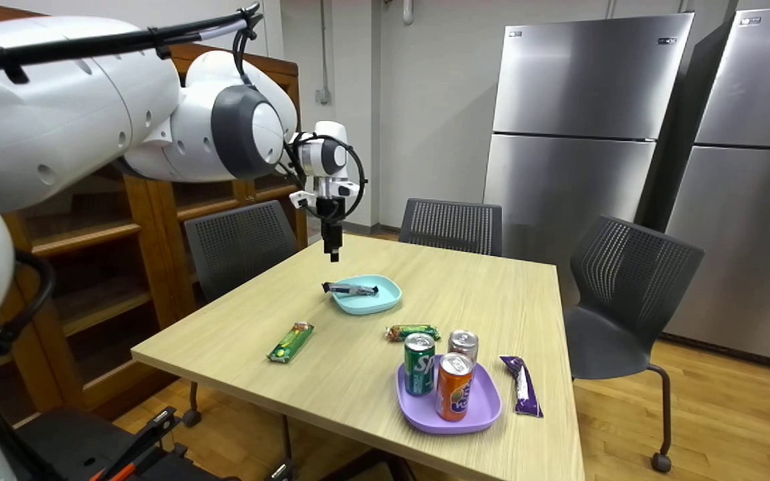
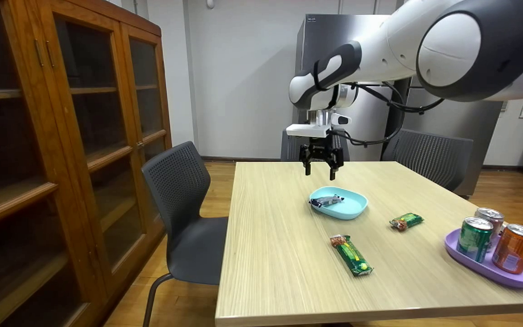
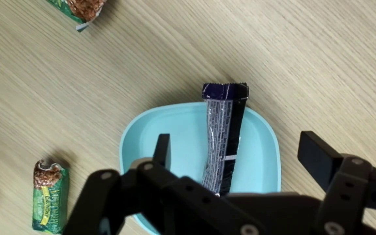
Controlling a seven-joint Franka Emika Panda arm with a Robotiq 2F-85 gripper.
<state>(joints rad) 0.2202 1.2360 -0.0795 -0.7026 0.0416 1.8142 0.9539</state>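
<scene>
Blocky gripper (image 2: 320,171), spread wide, above a glossy, crinkled bar (image 3: 220,137) on a rounded turquoise plate (image 3: 259,156).

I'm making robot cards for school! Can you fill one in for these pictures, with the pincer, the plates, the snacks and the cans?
Pincer: open, holding nothing, hovering near the blue plate
Blue plate: a wrapped bar in it, one end poking past the edge
Table: a green bar, another green bar, a purple bar
Purple plate: green can, orange can, third can, all standing upright
</scene>
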